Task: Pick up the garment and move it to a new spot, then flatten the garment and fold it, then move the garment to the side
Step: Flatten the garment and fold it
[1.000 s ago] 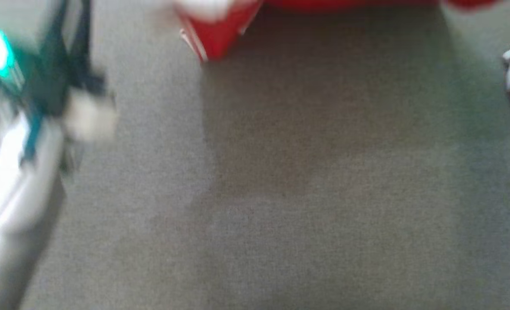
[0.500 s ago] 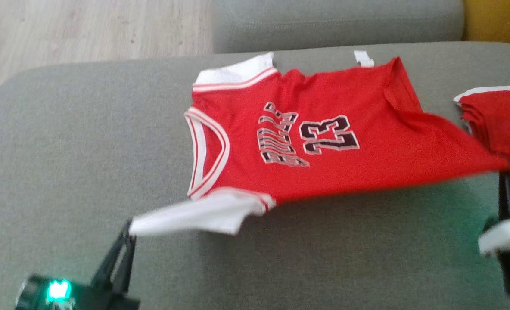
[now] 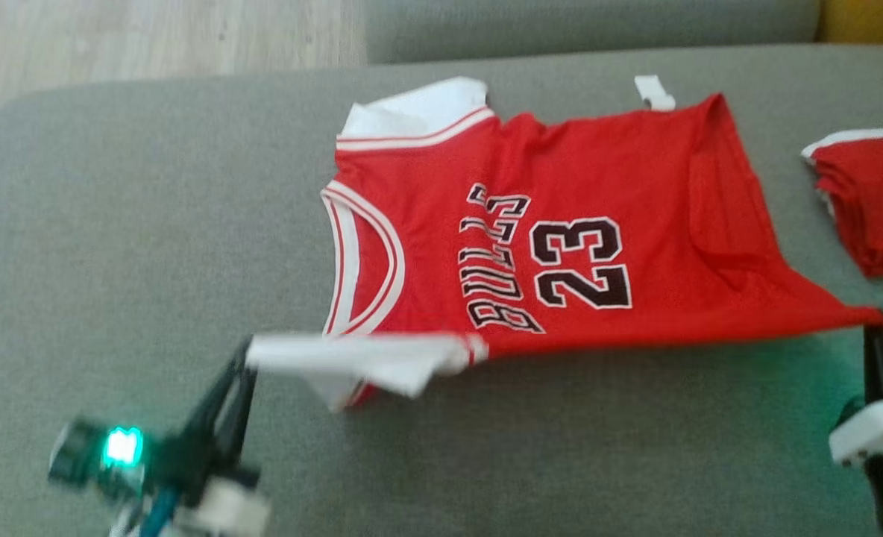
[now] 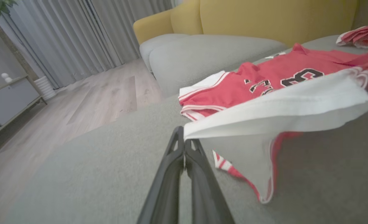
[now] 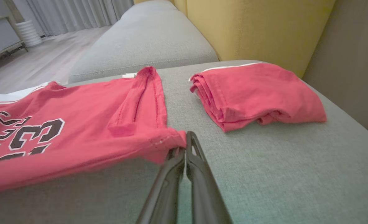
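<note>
The garment (image 3: 576, 224) is a red jersey with white sleeves, black lettering and the number 23, spread face up on a grey cushion (image 3: 151, 246). Its near edge is lifted off the cushion and stretched between my two grippers. My left gripper (image 3: 246, 356) is shut on the tip of the near white sleeve (image 4: 274, 112), seen in the left wrist view where the closed left gripper (image 4: 184, 141) pinches the cloth. My right gripper (image 3: 875, 328) is shut on the near red hem corner (image 5: 168, 141), pinched by the right gripper (image 5: 185, 144) in its own wrist view.
A second red garment (image 5: 255, 93) lies folded on the cushion at the right (image 3: 870, 201). A yellow sofa back (image 5: 252, 28) stands behind it, another grey cushion (image 4: 209, 53) lies beyond, and wooden floor (image 4: 94, 96) runs past the cushion's far left edge.
The head camera has swung from blurred cushion to the whole jersey. Over the last half second the jersey's near edge has drawn closer and tauter, both grippers still holding it.
</note>
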